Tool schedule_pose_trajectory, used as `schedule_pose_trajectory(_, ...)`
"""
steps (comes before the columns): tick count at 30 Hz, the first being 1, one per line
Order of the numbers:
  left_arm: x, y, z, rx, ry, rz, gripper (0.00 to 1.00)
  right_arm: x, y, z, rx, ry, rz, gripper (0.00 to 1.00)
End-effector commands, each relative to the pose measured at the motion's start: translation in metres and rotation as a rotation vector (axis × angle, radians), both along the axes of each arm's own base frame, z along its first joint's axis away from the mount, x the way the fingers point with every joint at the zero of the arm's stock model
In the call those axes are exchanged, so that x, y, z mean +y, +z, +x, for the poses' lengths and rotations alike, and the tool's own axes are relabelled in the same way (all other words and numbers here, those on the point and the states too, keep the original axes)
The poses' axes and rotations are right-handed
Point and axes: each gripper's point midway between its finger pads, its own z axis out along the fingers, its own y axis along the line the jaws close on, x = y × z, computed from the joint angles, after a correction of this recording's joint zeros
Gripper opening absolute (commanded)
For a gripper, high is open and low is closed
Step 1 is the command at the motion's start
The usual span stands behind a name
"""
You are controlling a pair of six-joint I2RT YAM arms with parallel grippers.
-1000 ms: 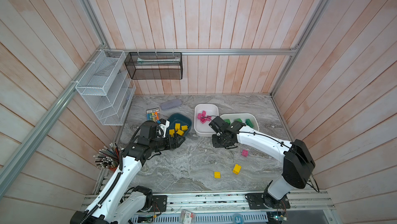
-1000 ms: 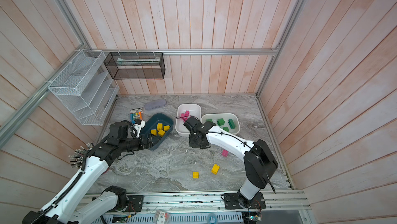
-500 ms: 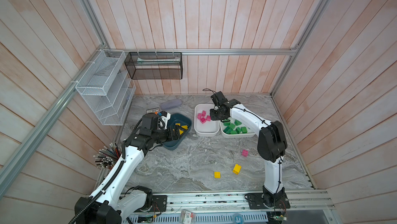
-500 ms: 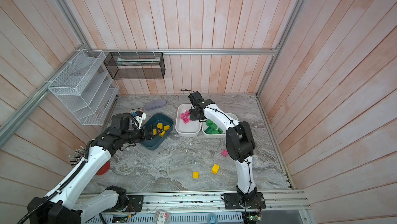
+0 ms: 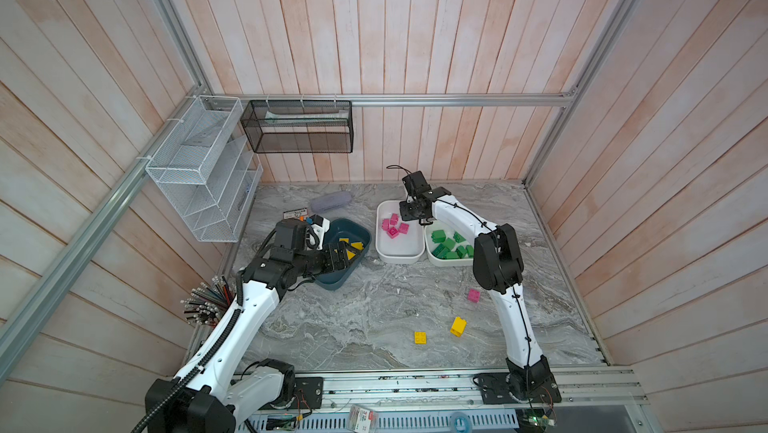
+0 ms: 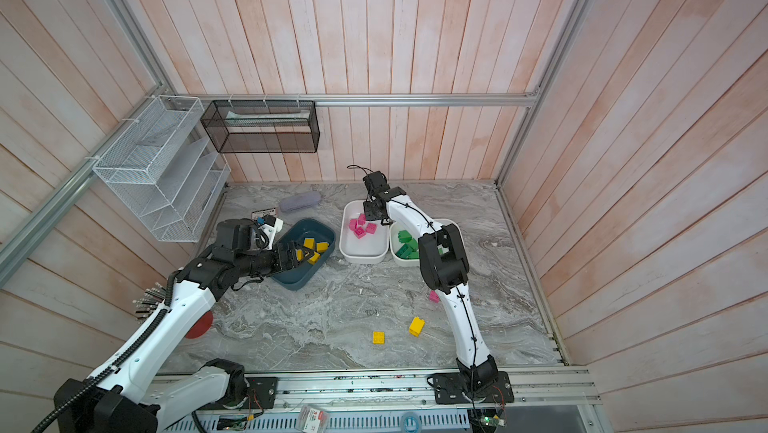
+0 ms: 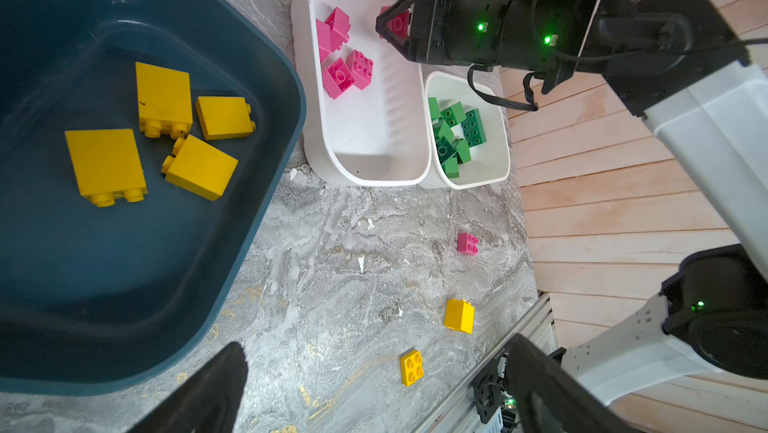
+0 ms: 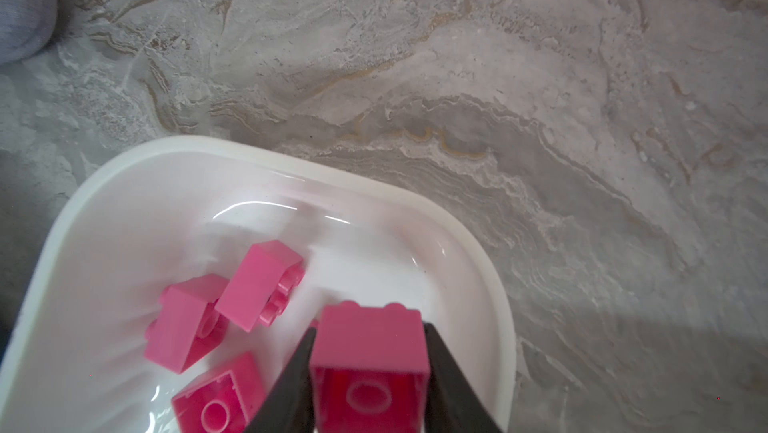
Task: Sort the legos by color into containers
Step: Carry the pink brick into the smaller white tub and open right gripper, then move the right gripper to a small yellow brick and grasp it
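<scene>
The left fingers (image 7: 208, 393) stand wide apart with nothing between them, poised above the edge of a dark teal-blue rounded plastic tub (image 5: 332, 281). Four yellow studded plastic bricks (image 7: 164, 98) lie loose on that tub's floor. They are close in front of these fingers and none touches them.

To the right of these fingers, across a strip of grey marbled worktop (image 5: 353, 318), sits a white rounded plastic tub (image 5: 397, 258). A cluster of pink studded bricks (image 7: 345, 69) lies at its far end. The right fingers (image 8: 291, 389) hang over that cluster, clamped on either side of one more pink square brick (image 8: 370, 343). That brick is off the tub floor, with its hollow underside turned toward the wrist camera.

Just to the right of these fingers, beside the first white tub, a second white rounded tub (image 5: 440, 262) holds a heap of green studded bricks (image 5: 449, 244).

Three bricks lie on the bare worktop nearer the arms' bases, well apart from both pairs of fingers. They are a low yellow brick (image 5: 420, 337), a taller yellow brick (image 5: 458, 326) and a stray pink brick (image 5: 473, 295).
</scene>
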Motion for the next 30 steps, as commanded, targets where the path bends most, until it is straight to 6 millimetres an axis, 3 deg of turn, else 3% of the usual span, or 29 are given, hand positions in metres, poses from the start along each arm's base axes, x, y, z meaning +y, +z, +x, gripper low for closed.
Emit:
schedule_pose_trajectory(1, 0.006, 0.001, -0.004, -0.008, 0.022, 0.011, 1.00, 0.002, 0.000, 0.003, -0.005, 0.029, -0.021, 0.49)
schedule_pose_trajectory(6, 0.005, -0.007, -0.006, 0.007, 0.020, 0.005, 1.00, -0.002, 0.036, -0.007, -0.041, 0.048, -0.009, 0.59)
schedule_pose_trajectory(10, 0.004, -0.009, -0.005, 0.010, 0.018, -0.004, 1.00, -0.010, 0.066, -0.041, -0.019, 0.076, 0.027, 0.63)
schedule_pose_trajectory(15, 0.004, -0.010, -0.004, 0.006, 0.012, 0.002, 1.00, -0.011, 0.091, -0.119, 0.031, 0.184, 0.129, 0.68)
schedule_pose_trajectory(20, 0.004, -0.013, -0.005, 0.006, -0.003, 0.017, 1.00, -0.002, 0.079, -0.224, 0.082, 0.436, 0.117, 0.73)
schedule_pose_trajectory(22, 0.005, -0.013, -0.006, 0.004, -0.004, 0.021, 1.00, -0.005, 0.076, -0.256, 0.069, 0.531, 0.105, 0.73)
schedule_pose_trajectory(26, 0.006, -0.012, -0.006, 0.000, -0.007, 0.026, 1.00, -0.004, 0.063, -0.316, 0.018, 0.820, 0.042, 0.73)
schedule_pose_trajectory(30, 0.009, -0.011, -0.008, -0.004, 0.000, 0.042, 1.00, -0.005, 0.064, -0.351, -0.006, 0.991, 0.076, 0.73)
